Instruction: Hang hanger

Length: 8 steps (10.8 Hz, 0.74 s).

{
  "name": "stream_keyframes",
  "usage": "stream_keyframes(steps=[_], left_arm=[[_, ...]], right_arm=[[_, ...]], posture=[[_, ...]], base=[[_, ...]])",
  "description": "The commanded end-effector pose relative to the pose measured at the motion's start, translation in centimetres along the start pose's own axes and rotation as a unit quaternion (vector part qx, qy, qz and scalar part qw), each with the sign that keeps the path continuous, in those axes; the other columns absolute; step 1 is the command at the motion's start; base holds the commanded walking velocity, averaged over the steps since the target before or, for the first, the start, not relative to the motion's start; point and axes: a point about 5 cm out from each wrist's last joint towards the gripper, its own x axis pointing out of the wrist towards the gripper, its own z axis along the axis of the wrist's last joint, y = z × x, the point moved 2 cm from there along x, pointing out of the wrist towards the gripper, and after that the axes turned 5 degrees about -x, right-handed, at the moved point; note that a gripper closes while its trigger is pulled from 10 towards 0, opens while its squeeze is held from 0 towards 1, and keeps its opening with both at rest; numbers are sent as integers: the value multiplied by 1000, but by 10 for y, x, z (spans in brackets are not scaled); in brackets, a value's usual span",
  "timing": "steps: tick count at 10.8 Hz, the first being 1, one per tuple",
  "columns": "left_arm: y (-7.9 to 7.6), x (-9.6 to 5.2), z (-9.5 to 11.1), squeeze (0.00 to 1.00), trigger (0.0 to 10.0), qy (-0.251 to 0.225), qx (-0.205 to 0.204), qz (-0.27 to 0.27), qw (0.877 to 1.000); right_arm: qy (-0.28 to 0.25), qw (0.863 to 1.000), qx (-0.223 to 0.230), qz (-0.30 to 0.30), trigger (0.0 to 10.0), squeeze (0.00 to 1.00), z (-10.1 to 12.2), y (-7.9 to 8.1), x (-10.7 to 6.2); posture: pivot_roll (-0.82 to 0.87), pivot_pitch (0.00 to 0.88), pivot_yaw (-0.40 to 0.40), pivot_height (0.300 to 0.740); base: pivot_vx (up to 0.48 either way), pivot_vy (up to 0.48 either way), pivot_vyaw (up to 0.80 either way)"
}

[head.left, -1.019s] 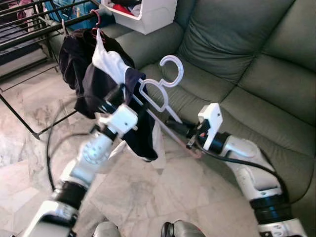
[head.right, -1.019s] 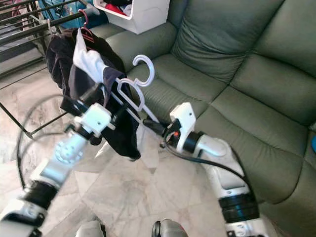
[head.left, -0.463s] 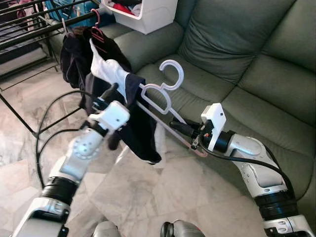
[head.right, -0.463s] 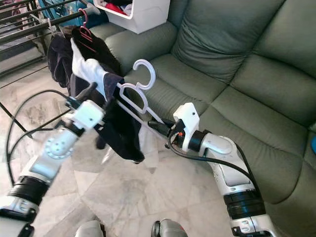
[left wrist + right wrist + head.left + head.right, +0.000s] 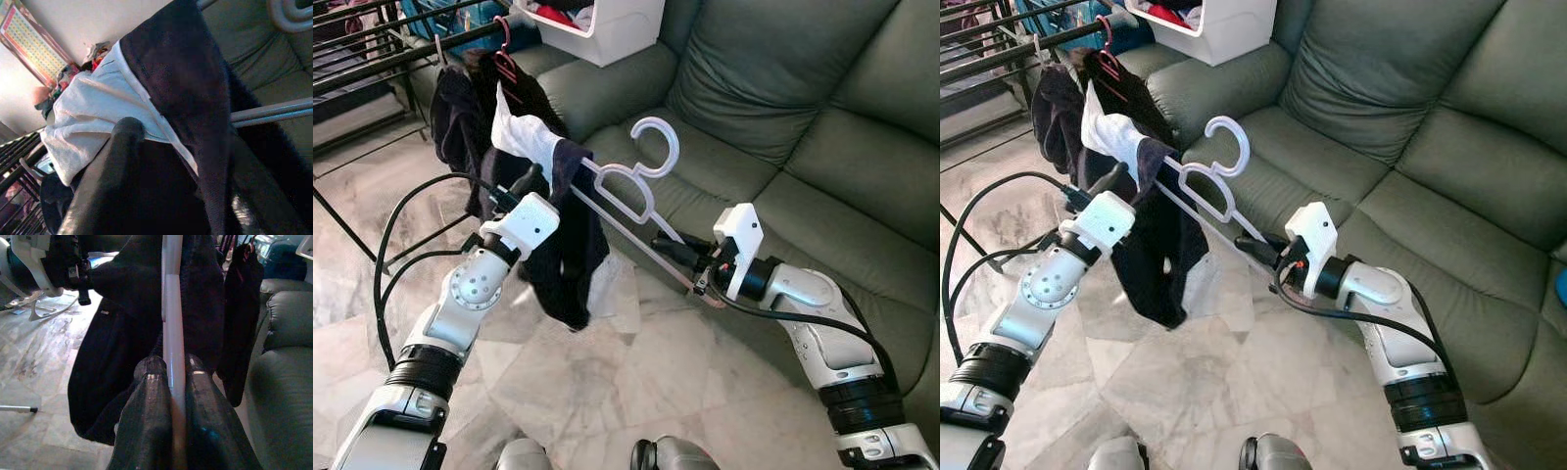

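**Hanger held over floor before sofa**

The right gripper [image 5: 677, 254] has its fingers [image 5: 149, 416] clamped on the near end of the white hanger [image 5: 625, 186]. The hanger slants up and left, hook [image 5: 656, 145] pointing toward the sofa [image 5: 773, 108]. The left gripper [image 5: 530, 186] is at the far end, buried in the dark garment [image 5: 570, 264] draped there; its fingers [image 5: 117, 161] seem to pinch cloth, though I cannot tell for sure. A white cloth [image 5: 524, 132] shows at the garment's top. Far left stands the rack [image 5: 372, 59], another dark garment [image 5: 460, 108] hanging from it.
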Motion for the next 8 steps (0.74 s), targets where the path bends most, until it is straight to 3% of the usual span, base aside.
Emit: stream_keyframes(steps=[1, 8], left_arm=[[7, 3, 2, 0, 0, -1, 4, 4, 1000], [19, 1, 0, 0, 0, 2, 12, 12, 1000]], right_arm=[[-20, 999, -25, -6, 10000, 0, 12, -8, -2], [-8, 996, -63, -62, 10000, 0, 4, -27, -1]], posture=[[-47, 50, -83, 740], [-39, 49, -89, 740]], base=[[0, 0, 0], [0, 0, 0]])
